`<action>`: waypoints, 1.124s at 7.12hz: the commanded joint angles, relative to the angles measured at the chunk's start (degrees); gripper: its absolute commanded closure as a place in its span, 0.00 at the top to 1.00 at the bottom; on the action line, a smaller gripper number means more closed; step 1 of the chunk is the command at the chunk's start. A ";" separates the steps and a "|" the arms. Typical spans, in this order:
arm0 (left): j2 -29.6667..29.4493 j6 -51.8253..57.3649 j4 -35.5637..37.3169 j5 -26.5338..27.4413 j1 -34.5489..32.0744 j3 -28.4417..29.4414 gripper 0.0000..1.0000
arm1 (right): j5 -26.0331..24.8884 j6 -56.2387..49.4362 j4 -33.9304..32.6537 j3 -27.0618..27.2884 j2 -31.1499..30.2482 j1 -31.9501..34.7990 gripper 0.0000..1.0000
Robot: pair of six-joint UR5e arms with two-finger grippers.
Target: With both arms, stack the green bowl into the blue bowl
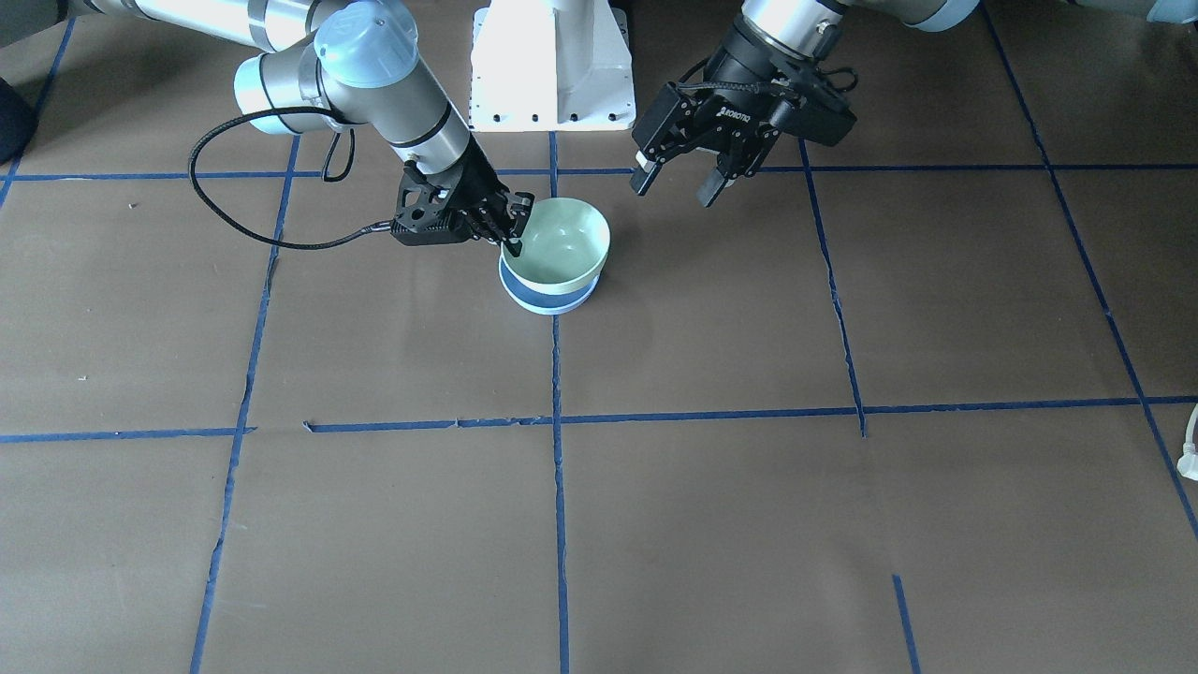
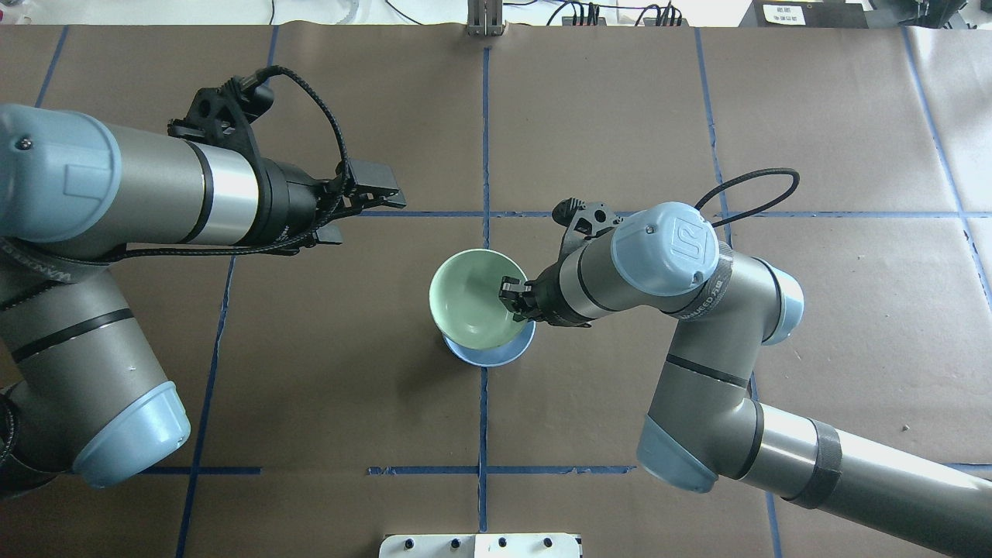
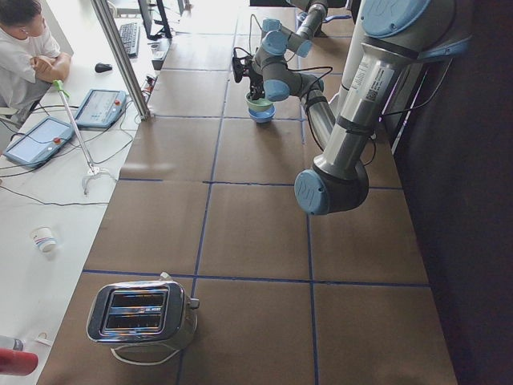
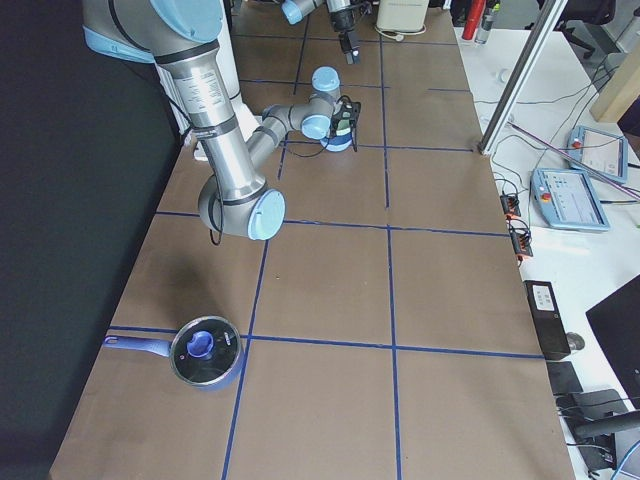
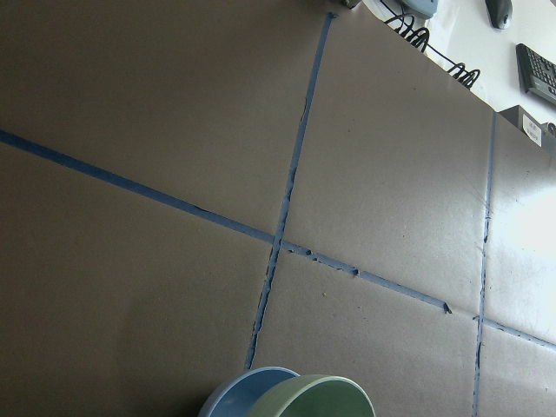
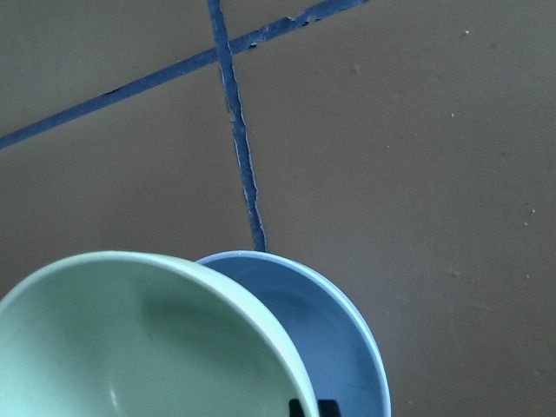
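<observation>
Overhead exterior view showed a brown-papered bench [image 2: 310, 387] ruled into squares by blue tape lines [image 2: 485, 132]. The two bowls sat on the central line, in front of the white pedestal base [image 1: 552, 65]. A chrome toaster [image 3: 143, 314] stood at the bench end on the robot's left. A pan with a glass lid [image 4: 205, 352] lay at the opposite end, and both were well apart from the bowls. An operator [image 3: 24, 48] sat beside the bench near a tablet [image 3: 40, 140], with a paper cup [image 3: 44, 238] on the white side surface.

The left arm [image 2: 155, 194] hung above the bench near the bowls without touching them. Its jaws were spread apart with nothing between them. The right arm [image 2: 659, 256] reached in from the other side, its wrist hiding part of the bowls' edge. Its jaws were clenched on the rim of the green bowl [image 2: 469, 302], one finger inside and one outside.

The green bowl was pale mint, glossy and plain, open side up and tilted. It lay partly inside the blue bowl [image 2: 488, 356] and was offset, so a crescent of the blue interior showed in the right wrist view. I could not tell whether it was fully seated. The blue bowl, periwinkle with a lighter rim, rested upright on the bench.
</observation>
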 commanded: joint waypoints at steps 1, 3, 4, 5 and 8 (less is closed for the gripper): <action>0.00 0.01 0.00 0.00 0.05 0.12 1.00 | -0.08 -0.17 -0.09 -0.31 0.13 -0.07 0.02; 0.00 0.09 -0.09 0.09 0.05 0.21 1.00 | -4.08 0.53 -0.17 -1.71 -0.05 -2.69 0.99; 0.00 0.09 0.00 0.09 0.14 0.38 1.00 | -6.64 0.54 -0.44 -1.02 0.57 -2.79 1.00; 0.00 0.18 -0.09 0.09 0.14 0.39 1.00 | -6.58 0.45 -0.44 0.55 0.05 -2.53 1.00; 6.29 13.01 0.79 -0.87 -0.30 0.47 1.00 | 12.60 -0.52 -0.26 11.18 -11.86 15.94 1.00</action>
